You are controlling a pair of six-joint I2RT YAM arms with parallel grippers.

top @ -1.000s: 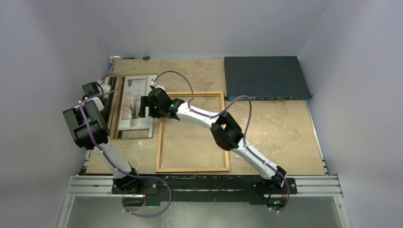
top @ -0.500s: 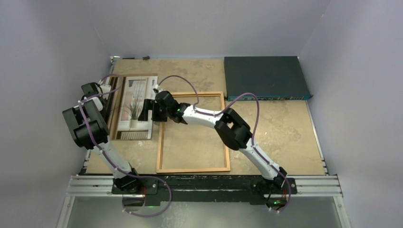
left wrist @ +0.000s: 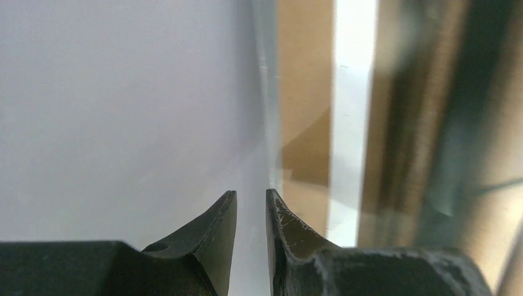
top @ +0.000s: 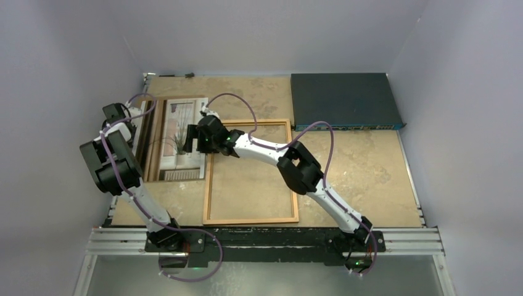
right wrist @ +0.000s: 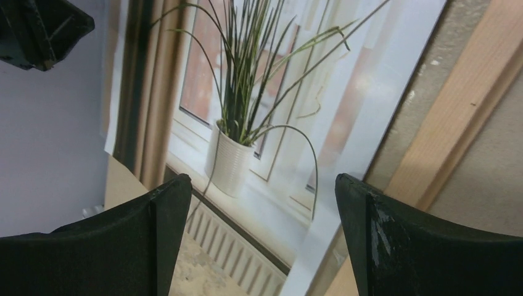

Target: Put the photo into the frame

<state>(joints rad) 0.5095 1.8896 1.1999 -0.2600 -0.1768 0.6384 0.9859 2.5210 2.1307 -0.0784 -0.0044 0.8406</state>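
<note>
Left of the frame (top: pixel 250 220), the photo (top: pixel 182 159) just slid closer, good progress; right gripper (right wrist: pixel 259 185) wide open, left gripper (left wrist: pixel 250 197) can't tell.

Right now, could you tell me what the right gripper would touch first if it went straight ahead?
Most likely the photo, which fills the view ahead of the open right gripper; how far off is unclear.
</note>
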